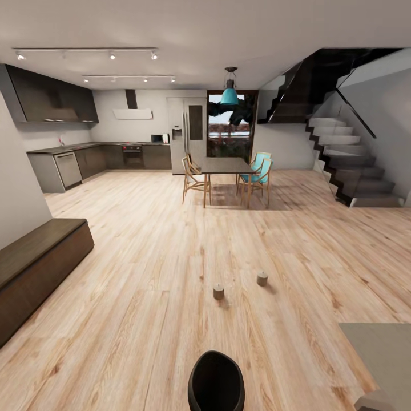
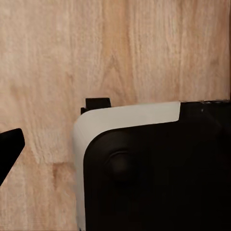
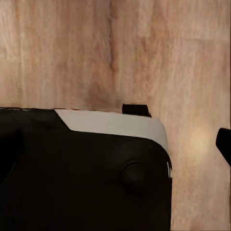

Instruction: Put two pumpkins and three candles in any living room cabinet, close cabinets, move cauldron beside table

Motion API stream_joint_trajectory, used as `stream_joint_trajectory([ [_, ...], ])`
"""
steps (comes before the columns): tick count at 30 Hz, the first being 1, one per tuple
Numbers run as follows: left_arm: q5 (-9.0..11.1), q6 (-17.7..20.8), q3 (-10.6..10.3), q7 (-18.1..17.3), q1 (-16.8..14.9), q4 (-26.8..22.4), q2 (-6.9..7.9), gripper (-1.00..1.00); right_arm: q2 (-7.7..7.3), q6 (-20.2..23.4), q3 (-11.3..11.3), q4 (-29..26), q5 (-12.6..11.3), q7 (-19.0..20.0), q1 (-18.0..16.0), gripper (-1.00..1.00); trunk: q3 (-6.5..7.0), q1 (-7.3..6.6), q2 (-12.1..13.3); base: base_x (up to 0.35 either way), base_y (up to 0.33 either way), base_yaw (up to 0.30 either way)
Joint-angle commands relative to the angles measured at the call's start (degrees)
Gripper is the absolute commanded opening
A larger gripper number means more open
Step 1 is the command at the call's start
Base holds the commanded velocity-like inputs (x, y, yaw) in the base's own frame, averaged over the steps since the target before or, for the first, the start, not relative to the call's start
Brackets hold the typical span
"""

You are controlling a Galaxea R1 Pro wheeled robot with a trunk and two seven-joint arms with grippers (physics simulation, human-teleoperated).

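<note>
No legible text, label, brand, number or sign anywhere in these three views.

Two candles (image 1: 218,291) (image 1: 262,278) are standing on the floor (image 1: 142,285) beyond one cauldron (image 1: 216,381); one cabinet (image 1: 34,268) is sitting left of it.

Left claw (image 2: 9,147): one dark fingertip visible beside the robot's base (image 2: 154,168). Right claw (image 3: 224,144): likewise; jaw state indeterminate.
</note>
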Motion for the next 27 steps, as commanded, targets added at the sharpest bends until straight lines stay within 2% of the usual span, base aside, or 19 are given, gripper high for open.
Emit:
stream_joint_trajectory([
  [1,2.03,0.06,-0.11,-1.22,0.03,-2.1,0.88,1.0,0.08,0.52,0.15,-6.05,0.22,-0.68,0.11,1.0,-0.06,0.0,-0.03,0.0,0.0,0.0],
  [4,3.55,2.1,-0.37,-1.86,1.14,-9.36,1.84,1.0,0.12,6.1,0.17,-19.22,0.28,-0.98,0.37,1.0,-0.06,0.0,-0.03,0.0,0.0,0.0],
  [7,3.76,9.14,-0.35,-1.8,5.76,-21.88,2.02,1.0,0.08,15.0,0.16,-34.52,0.23,-1.09,0.8,1.0,-0.06,0.0,-0.03,0.0,0.0,0.0],
  [8,3.75,14.45,-0.17,-1.58,9.29,-31.34,2.08,1.0,0.08,19.97,0.19,-39.55,0.24,-1.13,0.93,1.0,-0.06,0.0,-0.03,0.0,0.0,0.0],
  [9,3.75,18.64,0.26,-1.1,11.72,-38.06,2.11,1.0,0.07,22.77,0.23,-41.8,0.24,-1.14,0.99,1.0,-0.06,0.0,-0.03,0.0,0.0,0.0],
  [10,3.75,20.9,0.61,-0.73,12.9,-41.43,2.12,1.0,0.07,23.94,0.23,-42.69,0.25,-1.15,1.0,1.0,-0.06,0.0,-0.03,0.0,0.0,0.0],
  [11,3.71,27.86,2.1,0.87,16.14,-51.81,1.96,1.0,0.07,26.49,0.24,-45.48,0.27,-1.16,1.04,1.0,-0.06,0.0,-0.03,0.0,0.0,0.0],
  [12,3.7,29.91,2.51,1.39,16.98,-54.9,1.9,1.0,0.07,27.09,0.23,-46.49,0.26,-1.16,1.05,1.0,-0.06,0.0,-0.03,0.0,0.0,0.0],
  [13,3.64,35.02,3.37,2.52,18.67,-62.26,1.66,1.0,0.07,28.67,0.19,-49.45,0.14,-1.17,1.06,1.0,-0.06,0.0,-0.03,0.0,0.0,0.0],
  [14,3.6,37.65,3.77,3.01,19.3,-65.57,1.53,1.0,0.07,29.8,0.18,-51.2,0.04,-1.17,1.07,1.0,-0.06,0.0,-0.03,0.0,0.0,0.0],
  [17,3.62,41.97,4.15,3.71,20.01,-71.05,1.27,1.0,0.07,32.96,0.22,-55.41,0.09,-1.21,1.07,1.0,-0.06,0.0,-0.03,0.0,0.0,0.0],
  [18,3.65,43.9,4.15,3.89,20.02,-73.77,0.99,1.0,0.07,35.04,0.23,-58.81,0.11,-1.23,1.08,1.0,-0.06,0.0,-0.03,0.0,0.0,0.0],
  [20,3.67,45.84,4.11,4.02,19.46,-75.7,0.37,1.0,0.07,37.55,0.27,-62.44,0.12,-1.25,1.08,1.0,-0.06,0.0,-0.03,0.0,0.0,0.0],
  [21,3.56,47.34,4.06,4.1,18.1,-76.54,-0.45,1.0,0.04,39.99,0.3,-64.77,0.14,-1.25,1.08,1.0,-0.06,0.0,-0.03,0.0,0.0,0.0],
  [24,3.25,49.56,4.06,4.15,14.13,-76.96,-2.51,1.0,0.05,43.44,0.45,-66.23,0.17,-1.27,1.08,1.0,-0.06,0.0,-0.03,0.0,0.0,0.0],
  [26,3.23,50.91,4.07,4.21,10.82,-76.99,-3.73,1.0,0.06,44.32,1.73,-66.08,0.03,-1.33,1.08,1.0,-0.06,0.0,-0.03,0.0,0.0,0.0],
  [27,3.46,52.25,4.07,4.24,7.9,-76.54,-4.46,1.0,0.11,44.6,2.93,-65.45,-0.07,-1.41,1.02,1.0,-0.06,0.0,-0.03,0.0,0.0,0.0],
])
